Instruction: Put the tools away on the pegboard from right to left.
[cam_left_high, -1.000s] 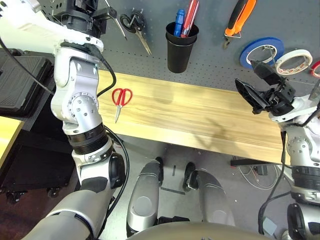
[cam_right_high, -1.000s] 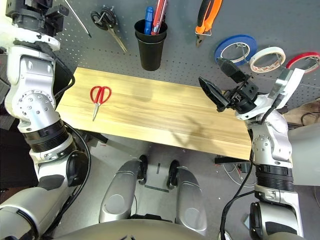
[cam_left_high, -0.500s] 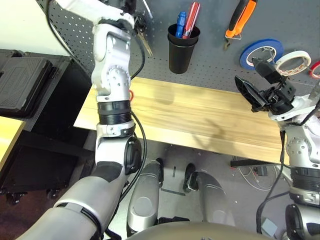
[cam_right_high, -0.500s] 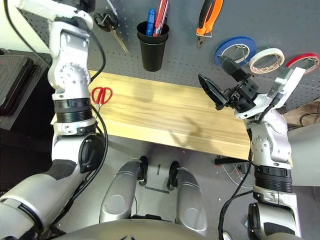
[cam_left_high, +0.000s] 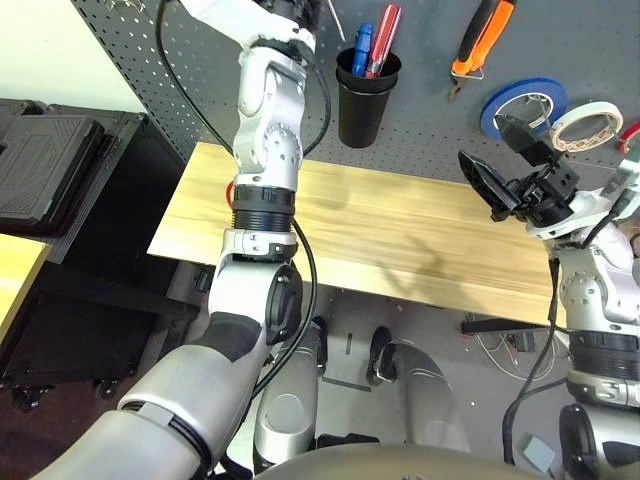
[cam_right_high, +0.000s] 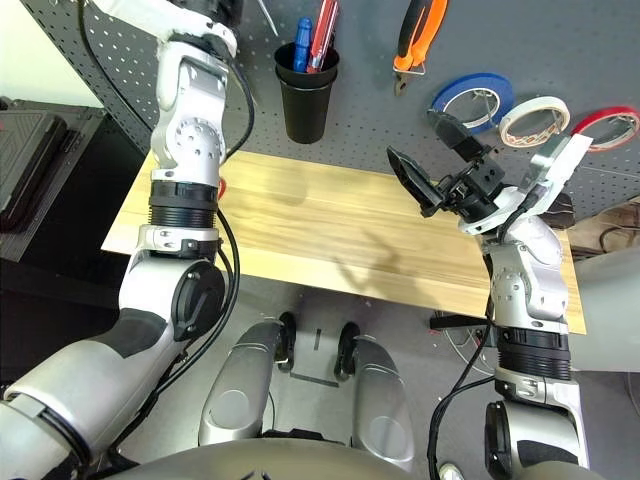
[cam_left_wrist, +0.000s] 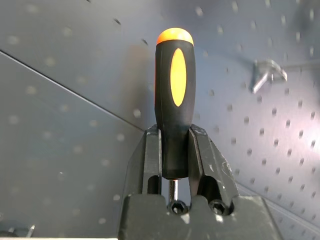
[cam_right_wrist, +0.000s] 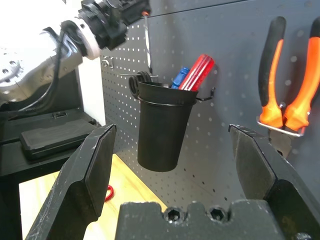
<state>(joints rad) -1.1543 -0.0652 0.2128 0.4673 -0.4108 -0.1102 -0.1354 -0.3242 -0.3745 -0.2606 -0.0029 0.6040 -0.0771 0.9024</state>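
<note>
Silver jointed forearms, black ribbed wrist collars, looping black cables, matte black fingers (cam_right_wrist: 95, 175), hex screws at their base

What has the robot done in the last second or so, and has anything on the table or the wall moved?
The left gripper, shut on the slim orange-and-black-handled screwdriver, has swung right along the dark grey pegboard toward the black cup holder. The arm now covers most of the red-handled scissors. The open right gripper, hung orange-handled pliers and tape rolls stayed put.

Even, bright light with soft shadows on the pale wooden tabletop (cam_left_high: 400, 230); the wrist views blur up close.
</note>
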